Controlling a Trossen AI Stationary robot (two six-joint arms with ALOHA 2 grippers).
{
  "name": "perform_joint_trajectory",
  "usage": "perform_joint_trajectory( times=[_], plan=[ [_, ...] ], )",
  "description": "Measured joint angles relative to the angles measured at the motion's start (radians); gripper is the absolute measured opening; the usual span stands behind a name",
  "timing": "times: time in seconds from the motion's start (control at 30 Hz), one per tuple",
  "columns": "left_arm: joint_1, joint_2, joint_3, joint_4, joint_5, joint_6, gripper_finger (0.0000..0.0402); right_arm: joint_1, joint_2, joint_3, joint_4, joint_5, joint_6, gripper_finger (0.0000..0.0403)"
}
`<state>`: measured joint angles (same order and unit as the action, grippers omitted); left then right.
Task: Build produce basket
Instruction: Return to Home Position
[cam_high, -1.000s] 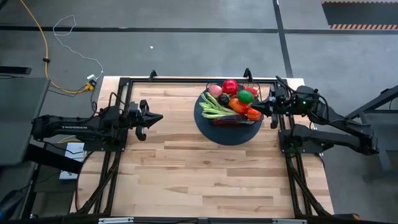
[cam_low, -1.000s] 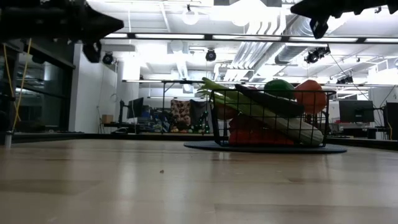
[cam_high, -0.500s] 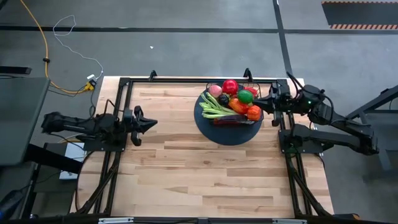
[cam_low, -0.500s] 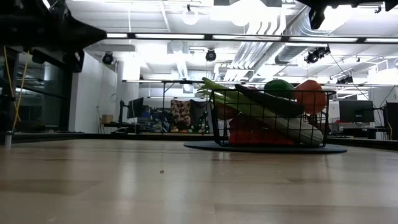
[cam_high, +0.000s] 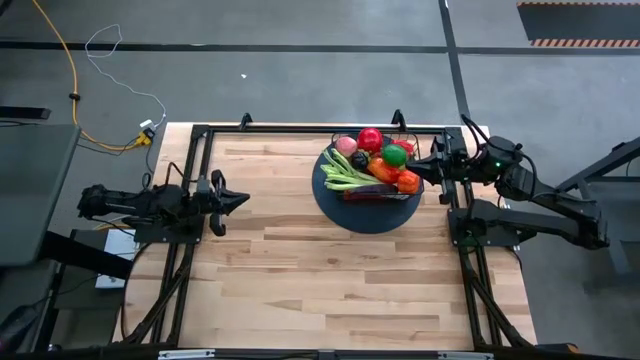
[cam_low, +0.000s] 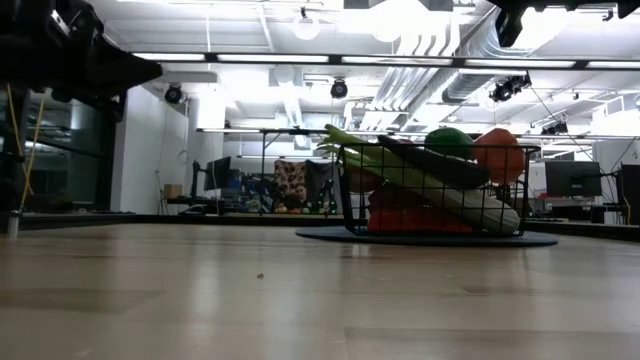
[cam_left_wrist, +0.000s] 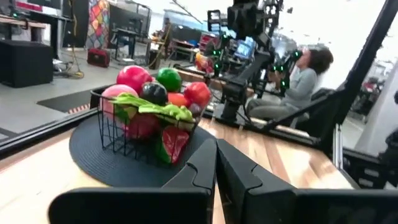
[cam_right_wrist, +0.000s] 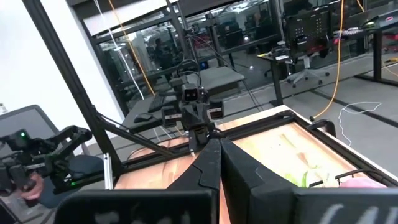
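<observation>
I am holding my right gripper (cam_high: 430, 166) pinched shut on nothing, raised at the right edge of the wooden table (cam_high: 300, 260). The black wire basket (cam_left_wrist: 118, 134) is sitting on its dark round base just beside that gripper, toward the table's middle. It is piled with produce: the celery (cam_high: 345, 172) is lying with its long axis pointing toward my left arm, and the red fruit (cam_high: 369, 138) is sitting at the far side. My left gripper (cam_high: 238, 200), also closed and empty, is hanging well apart across the table. Going home, I judge my right arm the one needing care near the basket wall.
</observation>
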<state>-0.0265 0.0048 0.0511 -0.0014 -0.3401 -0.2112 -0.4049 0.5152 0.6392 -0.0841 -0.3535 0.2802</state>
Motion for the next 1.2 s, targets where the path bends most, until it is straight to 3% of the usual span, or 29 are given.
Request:
perform_joint_trajectory(
  times=[0.27,0.47,0.67,0.93,1.2],
  plan=[
    [0.002,0.002,-0.014,-0.025,0.116,-0.01,0.0,0.0,0.0,0.0,0.0,-0.002,-0.01,0.0],
    [0.019,0.009,-0.035,0.033,0.138,-0.007,0.0,0.0,0.0,0.0,0.0,-0.003,-0.008,0.0],
    [0.029,0.026,-0.036,0.034,0.118,0.089,0.0001,0.0,-0.001,0.0,0.0,-0.003,0.033,0.0],
    [0.029,0.026,-0.036,0.035,0.119,0.092,0.0001,0.0,-0.02,0.0,-0.01,-0.003,-0.035,0.0],
    [0.031,0.025,-0.036,0.035,0.12,0.092,0.0003,0.0,-0.149,0.0,-0.226,-0.045,-0.103,0.0]
  ],
)
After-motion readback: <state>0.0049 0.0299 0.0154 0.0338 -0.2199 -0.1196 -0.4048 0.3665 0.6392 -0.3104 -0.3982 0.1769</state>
